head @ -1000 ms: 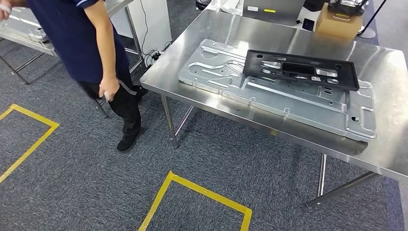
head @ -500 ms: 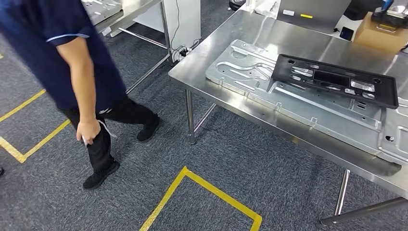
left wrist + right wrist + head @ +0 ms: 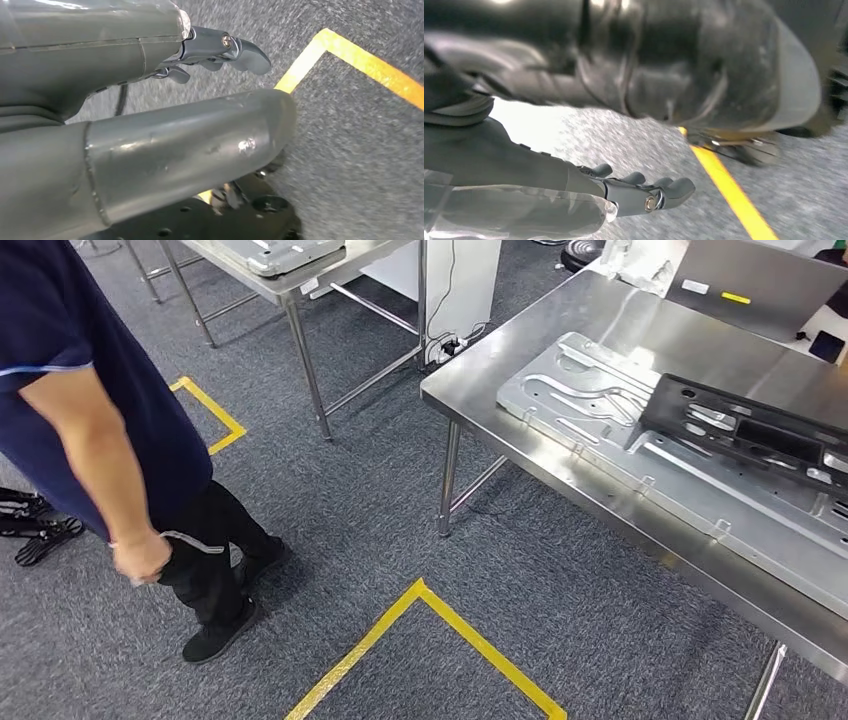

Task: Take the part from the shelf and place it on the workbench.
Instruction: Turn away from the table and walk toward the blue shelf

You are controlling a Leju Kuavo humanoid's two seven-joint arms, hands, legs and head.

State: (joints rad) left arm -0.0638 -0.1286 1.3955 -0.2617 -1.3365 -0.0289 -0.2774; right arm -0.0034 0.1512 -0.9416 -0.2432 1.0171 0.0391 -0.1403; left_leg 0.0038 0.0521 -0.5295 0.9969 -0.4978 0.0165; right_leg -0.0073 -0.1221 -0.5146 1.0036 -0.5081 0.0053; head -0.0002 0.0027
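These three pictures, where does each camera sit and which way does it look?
Head view: high on the robot, looking forward and down at grey carpet, a steel workbench with a black plastic frame, and a person.
Left wrist view: behind the left hand, facing the floor.
Right wrist view: behind the right hand, facing the floor.
Shared: yellow floor tape.

1. On your right stands a steel workbench; a large grey metal plate lies flat on it.
2. A black plastic frame rests on top of that plate, toward its far side.
3. A second steel table stands farther back on your left, with a metal part lying on it.
4. The floor is grey carpet marked with yellow tape lines; a person's black shoes stand on it at your left.
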